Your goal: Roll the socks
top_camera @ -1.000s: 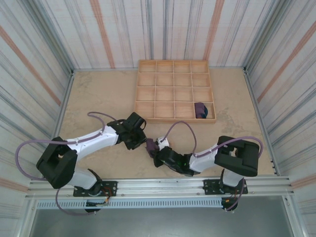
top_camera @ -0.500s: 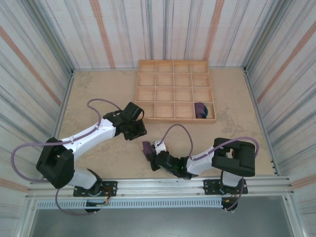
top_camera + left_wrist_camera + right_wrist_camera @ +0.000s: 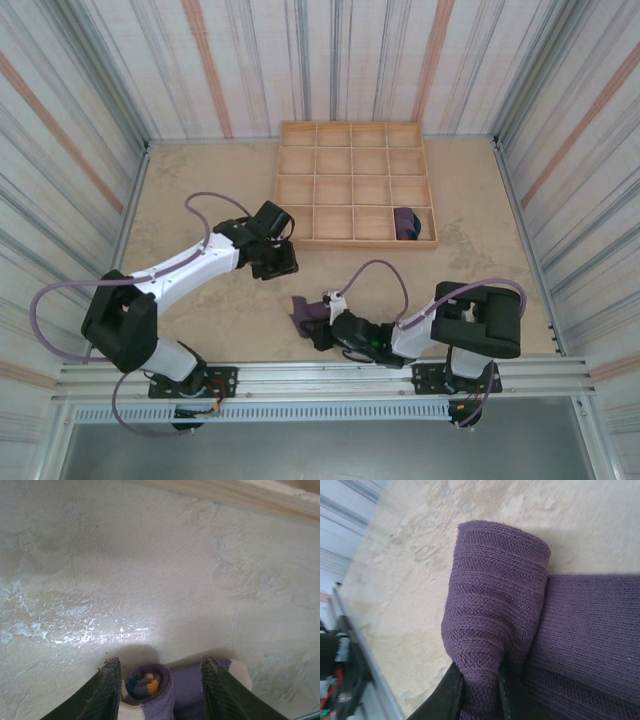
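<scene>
While I watch from overhead, my left arm (image 3: 190,265) reaches up toward the middle of the frame. Its jaws are over the desk (image 3: 200,190), just beside the lower left corner of the wooden divided tray (image 3: 355,128). On the left wrist view those jaws stand part spread, empty above a rolled sock (image 3: 147,685). Its teal and orange core shows at the end, with cream fabric beside it. At lower centre of the overhead view the right arm (image 3: 470,320) lies low, its jaws pressed together on a fold of a purple sock (image 3: 300,312). Further right, a rolled purple bundle (image 3: 405,223) sits in the tray's lower right compartment.
</scene>
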Action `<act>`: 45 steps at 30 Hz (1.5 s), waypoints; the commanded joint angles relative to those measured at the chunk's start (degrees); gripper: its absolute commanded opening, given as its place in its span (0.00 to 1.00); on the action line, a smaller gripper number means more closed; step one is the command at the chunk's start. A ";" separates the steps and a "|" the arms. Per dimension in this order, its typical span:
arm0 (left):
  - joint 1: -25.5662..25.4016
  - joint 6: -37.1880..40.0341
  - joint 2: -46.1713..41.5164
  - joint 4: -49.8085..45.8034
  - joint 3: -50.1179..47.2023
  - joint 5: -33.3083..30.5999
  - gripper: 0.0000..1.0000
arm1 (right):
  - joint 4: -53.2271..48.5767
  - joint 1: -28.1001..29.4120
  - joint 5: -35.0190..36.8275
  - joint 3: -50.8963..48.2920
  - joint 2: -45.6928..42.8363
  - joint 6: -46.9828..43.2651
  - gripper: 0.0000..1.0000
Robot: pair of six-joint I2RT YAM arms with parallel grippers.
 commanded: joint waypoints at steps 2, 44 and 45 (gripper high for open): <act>-0.40 -0.56 -1.26 0.25 -0.66 0.98 0.45 | -16.76 -0.02 -13.17 -6.92 8.69 12.40 0.00; -2.30 7.49 1.11 -14.53 0.65 6.64 0.36 | -34.25 0.68 -16.46 -5.23 13.51 24.16 0.00; -2.54 5.50 -0.75 -14.23 -0.98 6.32 0.35 | -34.23 0.68 -16.45 -5.17 13.55 24.17 0.00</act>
